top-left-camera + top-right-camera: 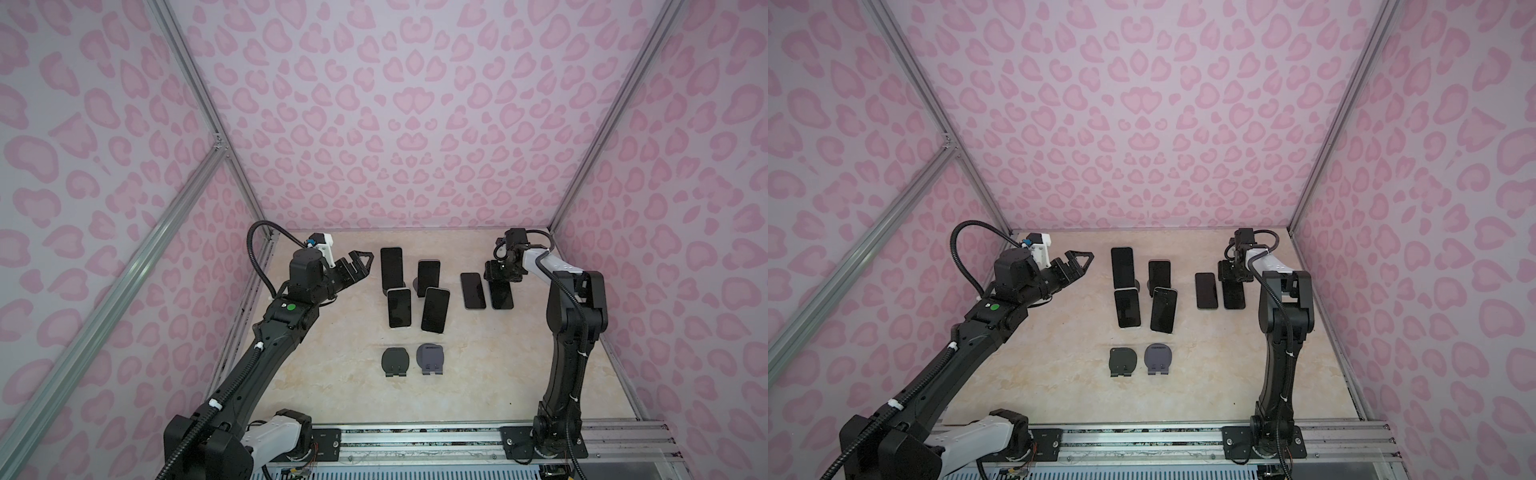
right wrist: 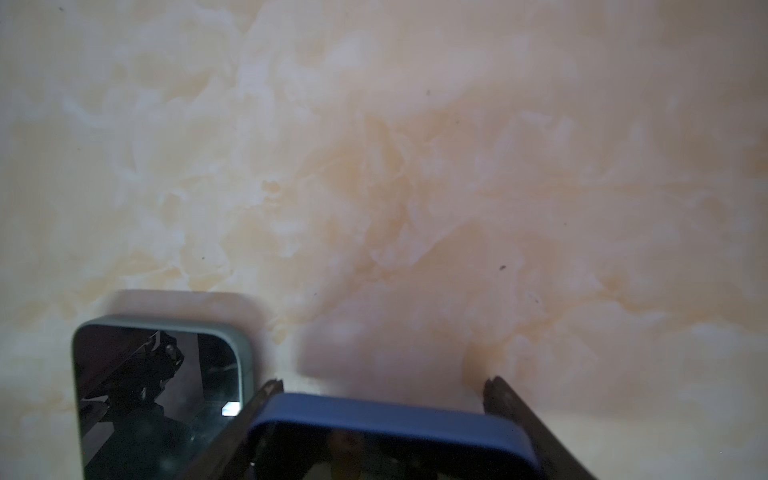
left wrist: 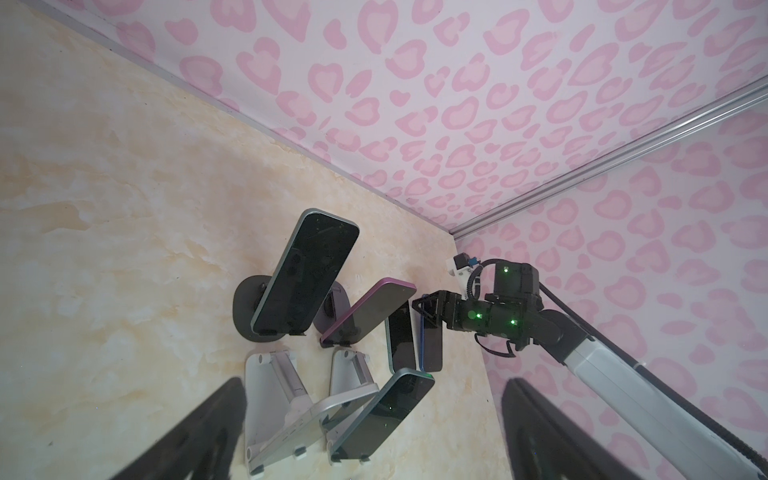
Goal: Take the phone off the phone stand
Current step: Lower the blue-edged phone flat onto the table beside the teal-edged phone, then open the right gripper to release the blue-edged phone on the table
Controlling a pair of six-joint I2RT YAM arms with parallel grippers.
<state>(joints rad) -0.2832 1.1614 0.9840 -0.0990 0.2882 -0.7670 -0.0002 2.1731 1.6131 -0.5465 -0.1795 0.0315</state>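
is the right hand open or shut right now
Shut on the blue phone: the wrist view shows fingers of the right hand pressed against both its edges.

The table (image 1: 340, 395) has a smooth, marble-print face with a dull sheen. Phone screens are glossy black glass, and the tall phone (image 3: 305, 272) mirrors faintly. The blue phone (image 2: 386, 419) has a matt, rubbery-looking rim. So has the grey-green phone (image 2: 160, 399), whose glass reflects sharply. The silver stands (image 3: 274, 399) look like brushed metal; the black stand (image 1: 396, 360) and grey stand (image 1: 430, 356) look like matt plastic. The walls (image 1: 415, 104) are matt printed sheet, the frame (image 1: 194, 83) satin aluminium. The left arm (image 1: 249, 374) is matt black; the right arm (image 3: 623, 390) has a smooth white plastic shell.
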